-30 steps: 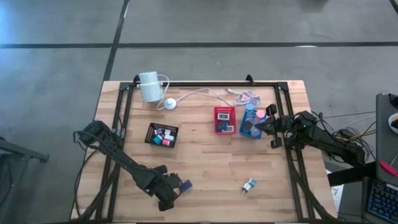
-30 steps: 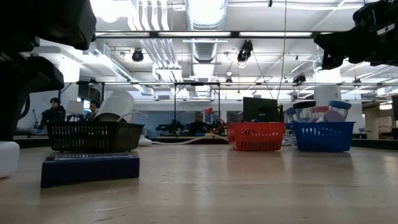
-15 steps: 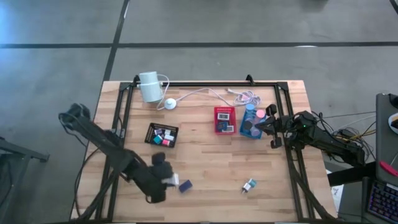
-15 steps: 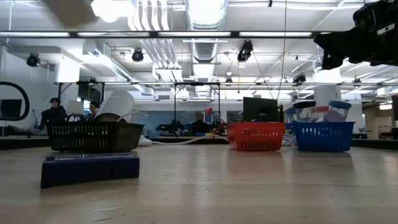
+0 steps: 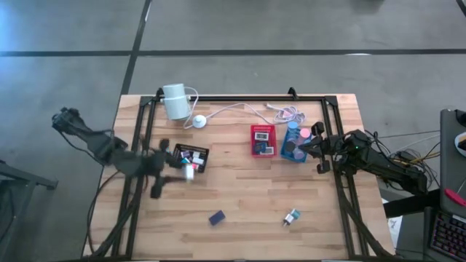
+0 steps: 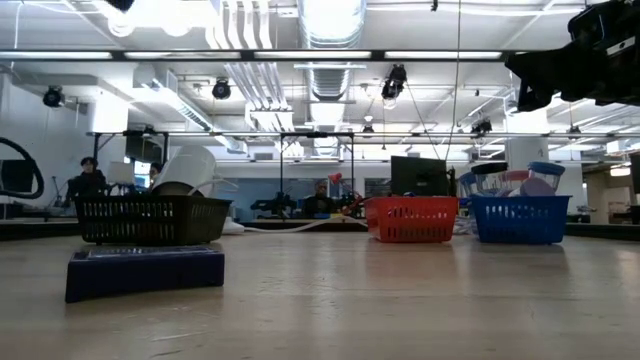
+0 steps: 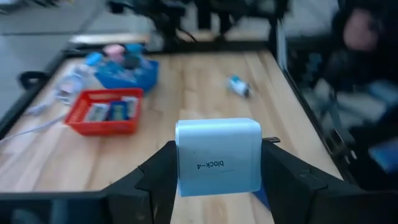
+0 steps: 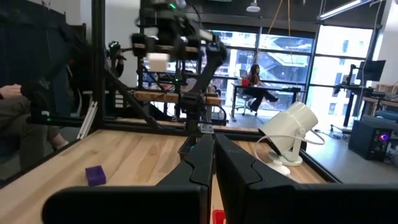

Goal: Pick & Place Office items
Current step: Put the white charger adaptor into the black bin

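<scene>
Bright ceiling lights glare; left arm (image 5: 109,149) motion-blurred.

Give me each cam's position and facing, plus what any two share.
High: overhead, straight down on the table; both arms show.
Low: table height, level toward the black basket; right arm up top.
Left wrist: past left gripper holding white block.
Right wrist: past shut right gripper toward left arm.
Shared: the white block shows in both wrist views.

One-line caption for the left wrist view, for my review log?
Left claw grips a white block above the wooden table, with the red tray and blue tray beyond.
</scene>
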